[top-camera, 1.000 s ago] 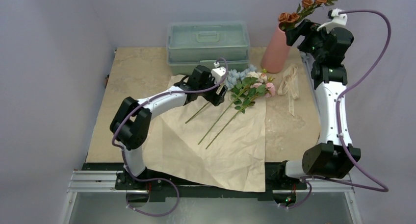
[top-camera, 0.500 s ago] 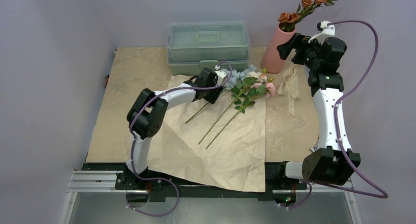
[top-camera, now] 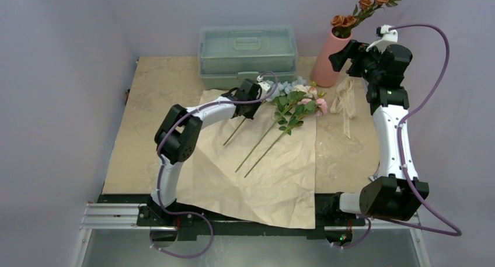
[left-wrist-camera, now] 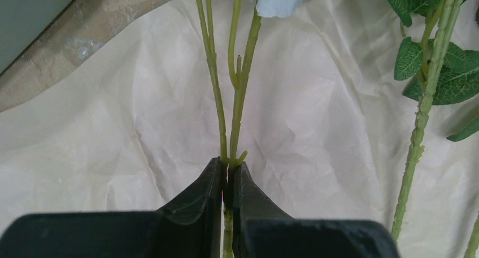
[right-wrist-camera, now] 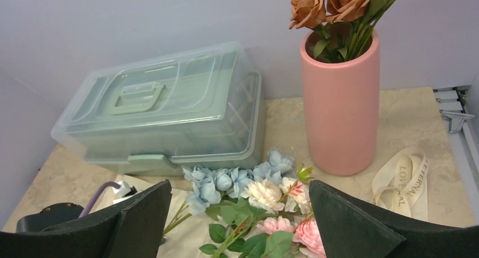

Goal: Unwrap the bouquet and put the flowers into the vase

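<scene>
Top external view: a second ago the left gripper [top-camera: 255, 99] hung spread above the loose flowers [top-camera: 292, 103] on the opened wrapping paper [top-camera: 268, 179]. It has since dropped and clenched on the blue-flowered stem [top-camera: 236, 131], whose lower end looks slightly shifted, though that is hard to judge from this height. The right gripper [top-camera: 337, 58] has come down from the mouth of the vase [top-camera: 327, 65] and now sits beside it, jaws spread wide and holding nothing. Rust roses [top-camera: 365, 7] stand in the vase at the far right of the table [top-camera: 157, 92]. Left wrist view alone shows the grip: both fingers [left-wrist-camera: 197, 204] pinch the green stem just below a fork. Right wrist view alone shows printed lettering on the ribbon [right-wrist-camera: 404, 176] lying right of the vase, and the lidded plastic box [right-wrist-camera: 164, 105] to its left.
</scene>
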{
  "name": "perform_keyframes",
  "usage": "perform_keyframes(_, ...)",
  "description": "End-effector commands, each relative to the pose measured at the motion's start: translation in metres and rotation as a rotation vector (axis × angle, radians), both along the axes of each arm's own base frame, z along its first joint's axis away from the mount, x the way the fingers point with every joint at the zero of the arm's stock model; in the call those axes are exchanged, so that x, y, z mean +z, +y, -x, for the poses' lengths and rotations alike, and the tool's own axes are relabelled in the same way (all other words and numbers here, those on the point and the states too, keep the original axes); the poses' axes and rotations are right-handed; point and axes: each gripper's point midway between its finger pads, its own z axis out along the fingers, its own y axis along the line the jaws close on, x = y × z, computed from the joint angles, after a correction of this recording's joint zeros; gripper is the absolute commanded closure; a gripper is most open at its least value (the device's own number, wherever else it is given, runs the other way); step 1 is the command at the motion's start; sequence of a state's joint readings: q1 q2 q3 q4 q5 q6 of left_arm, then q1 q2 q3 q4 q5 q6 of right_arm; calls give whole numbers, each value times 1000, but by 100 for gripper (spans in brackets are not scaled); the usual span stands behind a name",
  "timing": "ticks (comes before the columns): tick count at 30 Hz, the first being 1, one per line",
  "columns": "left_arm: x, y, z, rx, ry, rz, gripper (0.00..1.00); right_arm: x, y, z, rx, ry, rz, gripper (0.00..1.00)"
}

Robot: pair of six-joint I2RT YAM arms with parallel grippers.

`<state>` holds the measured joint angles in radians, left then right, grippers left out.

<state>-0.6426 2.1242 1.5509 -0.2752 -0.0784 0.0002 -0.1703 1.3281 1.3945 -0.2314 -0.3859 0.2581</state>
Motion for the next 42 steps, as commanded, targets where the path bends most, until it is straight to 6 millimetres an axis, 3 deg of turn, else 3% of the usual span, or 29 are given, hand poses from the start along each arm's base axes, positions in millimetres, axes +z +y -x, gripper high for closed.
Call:
perform_keyframes(1,67,-3,-16,86,-94,103,100,27,4,2,23,-76,21,4)
perform_keyframes(7,127,-10,-5,36,-174,237,100,26,8,3,41,-72,13,4)
perform_keyframes(13,173,-22,16,-89,-246,371,100,28,10,4,58,-70,9,4)
perform_keyframes(18,207,-23,23,-96,-296,452,100,31,19,8,105,-67,-10,4)
perform_keyframes(21,231,-22,23,-82,-352,504,100,33,34,14,185,-65,-56,3)
perform_keyframes(25,278,-23,31,-106,-478,637,100,35,58,24,319,-43,-158,3)
perform_keyframes(30,320,-25,48,-165,-569,782,100,20,86,32,471,57,-366,4)
perform_keyframes(33,336,-34,57,-222,-577,860,100,19,100,36,565,79,-451,4)
perform_keyframes(36,346,-46,70,-314,-552,925,100,32,121,46,697,65,-482,4)
perform_keyframes(42,350,-64,95,-475,-481,991,100,51,142,68,902,63,-519,8)
